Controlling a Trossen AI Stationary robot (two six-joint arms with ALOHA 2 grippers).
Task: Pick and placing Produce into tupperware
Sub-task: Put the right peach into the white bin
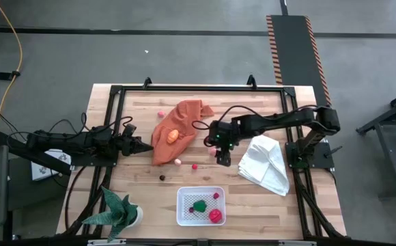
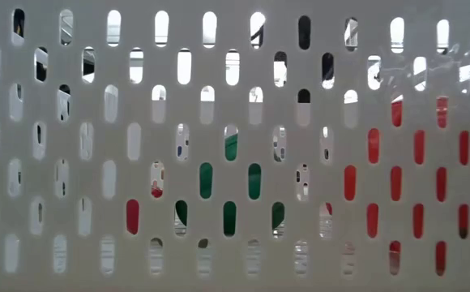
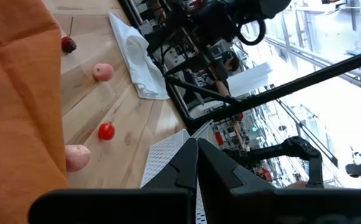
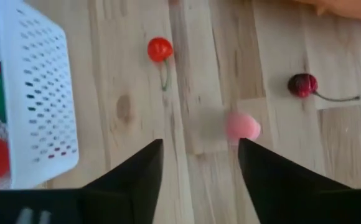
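Right wrist view shows my right gripper (image 4: 200, 163) with its jaws spread and empty, hanging above a small pink toy fruit (image 4: 243, 126) that lies on the pale wooden tabletop (image 4: 124, 68). A small red cherry tomato piece (image 4: 160, 49) lies nearer the white perforated plastic container (image 4: 40, 93), and a dark red cherry with a stem (image 4: 303, 85) lies off to the other side, beside the crumpled orange cloth (image 1: 177, 126).

From above, the container (image 1: 200, 206) sits at the table's front edge, already holding a green piece (image 1: 199, 204) and a red one (image 1: 216, 216). My left gripper (image 1: 143, 146) is shut on nothing and parked at the cloth's left edge.

I judge the step to be lining up on the pink fruit. It sits off-centre toward one finger, so I would shift sideways until it lies midway, descend straight, and close gently: a round piece this small could squirt out from a skewed pinch.
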